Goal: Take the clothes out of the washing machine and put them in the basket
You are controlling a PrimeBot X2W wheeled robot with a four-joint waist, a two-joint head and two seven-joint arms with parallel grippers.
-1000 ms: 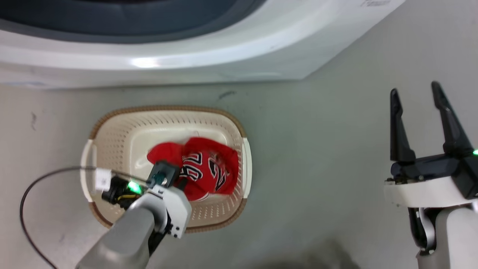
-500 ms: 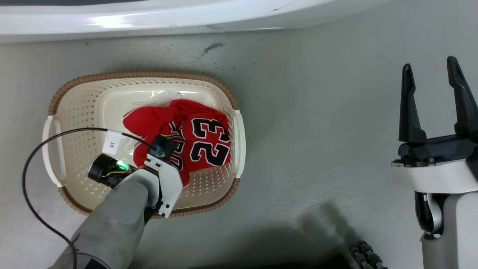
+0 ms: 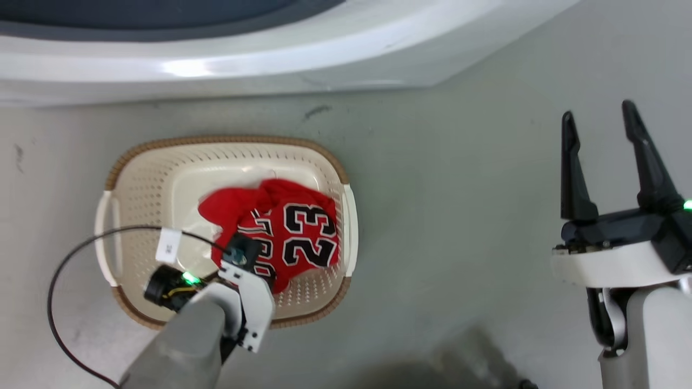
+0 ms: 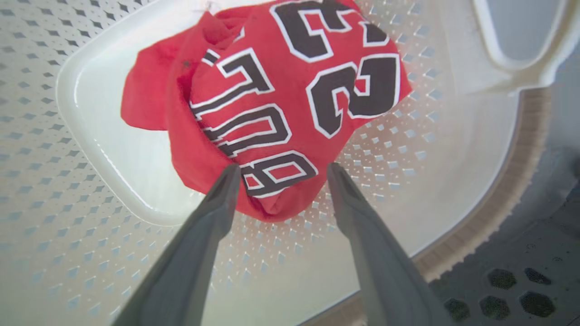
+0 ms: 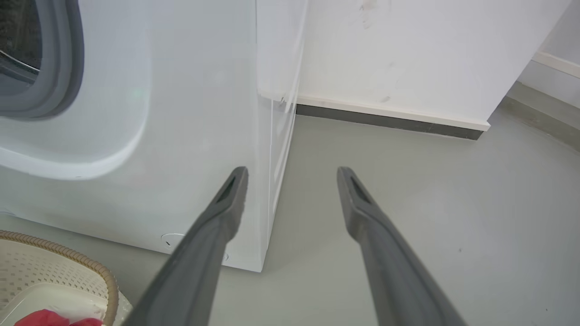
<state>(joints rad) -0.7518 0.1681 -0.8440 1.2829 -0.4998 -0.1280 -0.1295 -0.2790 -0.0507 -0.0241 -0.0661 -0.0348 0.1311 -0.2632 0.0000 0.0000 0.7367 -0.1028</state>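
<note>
The red sports jersey with the black, white-edged "23" (image 3: 286,237) lies crumpled in the cream perforated plastic basket with the brown woven-look rim (image 3: 216,141). It sits towards the side nearer the robot's right. The basket stands on the grey floor (image 3: 459,227) just in front of the big white front-loading washing machine (image 3: 227,70). The left gripper (image 4: 281,168) hangs low inside the basket, its two dark fingers spread apart with the jersey's lower fold showing between the tips. They pinch nothing that I can make out, though I cannot tell whether the tips brush the cloth. The right gripper (image 3: 597,112) stands well off to the side over bare floor, fingers wide apart and empty.

To my eye this is the drop-off step: the garment rests on the basket's bottom and nothing holds it. The next move calls for lifting the left arm straight up, clear of the rim and with no cloth snagged on a fingertip, then turning back to the machine's opening. The grey rubber ring (image 5: 54,68) shows as a sliver in the right wrist view, the drum behind it too dark to read, so I cannot say whether more clothes wait inside
</note>
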